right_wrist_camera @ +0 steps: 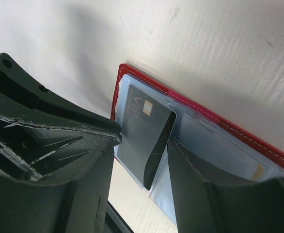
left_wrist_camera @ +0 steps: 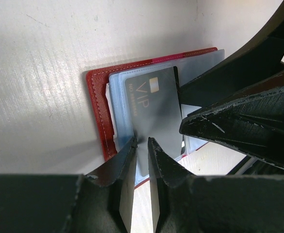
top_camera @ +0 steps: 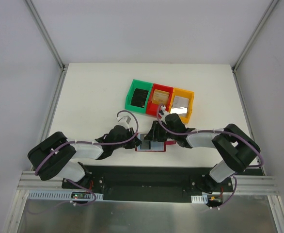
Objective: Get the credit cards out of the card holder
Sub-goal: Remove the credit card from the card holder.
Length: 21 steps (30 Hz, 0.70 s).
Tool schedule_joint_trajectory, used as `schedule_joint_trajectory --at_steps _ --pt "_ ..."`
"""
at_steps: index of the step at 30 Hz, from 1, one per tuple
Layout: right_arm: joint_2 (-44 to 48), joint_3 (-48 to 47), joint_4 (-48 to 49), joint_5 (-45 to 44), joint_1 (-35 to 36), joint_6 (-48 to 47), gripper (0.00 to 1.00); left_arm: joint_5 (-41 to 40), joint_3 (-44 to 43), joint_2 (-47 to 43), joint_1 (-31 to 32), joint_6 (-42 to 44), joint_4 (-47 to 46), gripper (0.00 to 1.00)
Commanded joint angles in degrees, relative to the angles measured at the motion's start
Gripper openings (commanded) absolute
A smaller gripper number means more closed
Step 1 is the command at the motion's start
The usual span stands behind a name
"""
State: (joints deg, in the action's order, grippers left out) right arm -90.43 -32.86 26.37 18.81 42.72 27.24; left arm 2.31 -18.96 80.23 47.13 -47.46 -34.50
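To the left of the card holder [left_wrist_camera: 99, 111], your left tool [left_wrist_camera: 142, 145] comes in low over the surface [left_wrist_camera: 35, 73]. Its fingers are pressed almost together on the near edge of the black VIP card [left_wrist_camera: 154, 107]. From the left wrist view it looks like a pinch on the card itself, though a layer of the clear pocket may be caught with it.

The holder lies open and flat, red cover down and blue-grey pockets up. The card is partly out of its pocket, with no corner past the holder's edge.

Just right of that card, your right tool [right_wrist_camera: 144, 140] stands spread, one finger on each side of the card, tips down on the pockets. I judge it is there to pin the holder so that only the card slides when the left tool pulls.

Beyond the holder, a little to its right, the green bin [top_camera: 130, 94], red bin [top_camera: 162, 86] and orange bin [top_camera: 192, 102] sit side by side, and the binned cards [top_camera: 160, 97] lie one in each.
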Motion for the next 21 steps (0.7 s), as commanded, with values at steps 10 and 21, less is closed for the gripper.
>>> schedule_joint_trajectory --at_steps 10,21 --pt "1.40 2.89 4.30 4.13 0.26 4.83 0.50 -4.15 2.17 -1.12 -0.55 -0.96 2.77 0.15" --pt "1.49 4.56 5.09 4.31 0.26 5.45 0.50 -3.37 2.61 -1.48 -0.55 -1.58 2.95 0.15"
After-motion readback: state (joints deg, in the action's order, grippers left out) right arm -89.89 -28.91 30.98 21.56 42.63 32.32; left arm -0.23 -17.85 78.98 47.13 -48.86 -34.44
